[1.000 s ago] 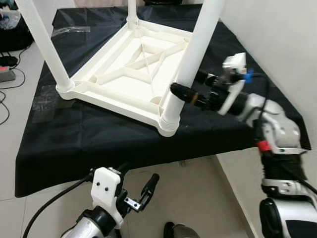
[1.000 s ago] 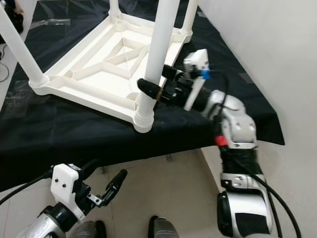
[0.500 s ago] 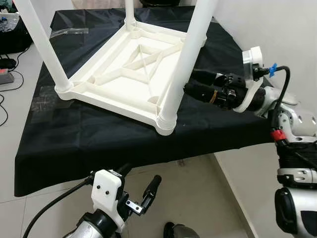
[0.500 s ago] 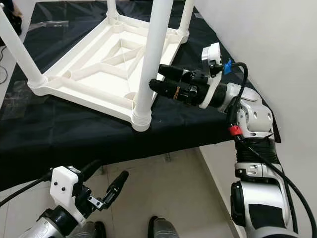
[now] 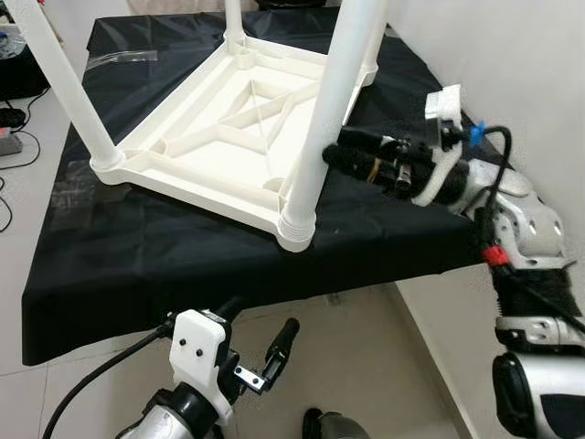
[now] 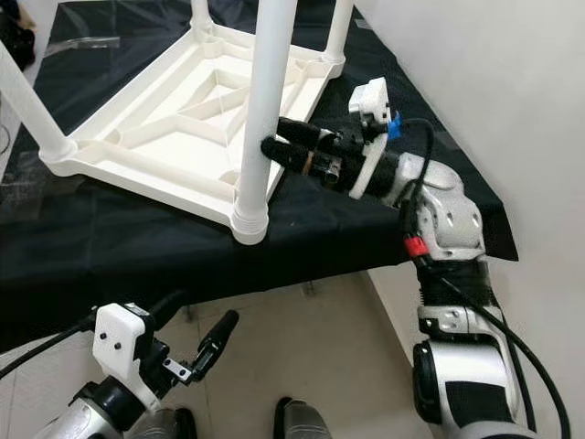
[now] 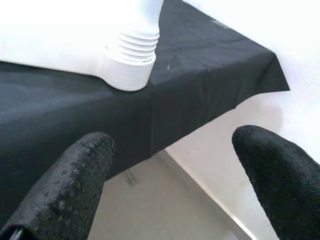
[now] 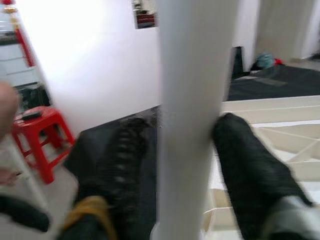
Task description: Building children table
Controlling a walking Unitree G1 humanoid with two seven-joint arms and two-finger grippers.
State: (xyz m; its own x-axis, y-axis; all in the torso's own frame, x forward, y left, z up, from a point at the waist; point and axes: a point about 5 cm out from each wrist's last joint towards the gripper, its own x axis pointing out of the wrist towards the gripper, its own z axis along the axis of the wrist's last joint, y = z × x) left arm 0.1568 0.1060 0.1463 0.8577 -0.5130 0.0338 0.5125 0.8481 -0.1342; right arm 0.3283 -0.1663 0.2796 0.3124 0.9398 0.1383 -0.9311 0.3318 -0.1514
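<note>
Right claw (image 5: 331,154) is up at the near leg (image 5: 322,137) of the upturned white children's table (image 5: 219,146), arm stretched out level over the black cloth (image 5: 137,265). From the right wrist view, the white leg (image 8: 192,120) stands between the two black fingers (image 8: 250,170), one on each side, and only the right-hand one looks to be touching it, so the claw is open around that leg partway up its height. Below the claw the leg runs down into its ribbed socket (image 5: 297,229) at the near corner of the tabletop frame.

The table itself lies upside down on the counter (image 5: 430,249), which the cloth drapes, its ribbed underside facing up, well out beyond the claw's fingertips. Another leg (image 5: 64,91) stands at the far-left corner from the claw, and a further leg (image 5: 234,20) rises behind it at the back corner.

Left claw (image 5: 260,352) hangs low, below the counter's front edge and over the pale tiled floor (image 5: 366,366), well apart from the table. Its fingers (image 7: 65,185) are spread wide with nothing between them. Looking along them, the ribbed socket (image 7: 131,62) sits up ahead on the cloth, and the cloth's corner drops off beside the white wall (image 5: 512,73). The right wrist view also catches a red stool (image 8: 37,135) off past the claw, blurred
</note>
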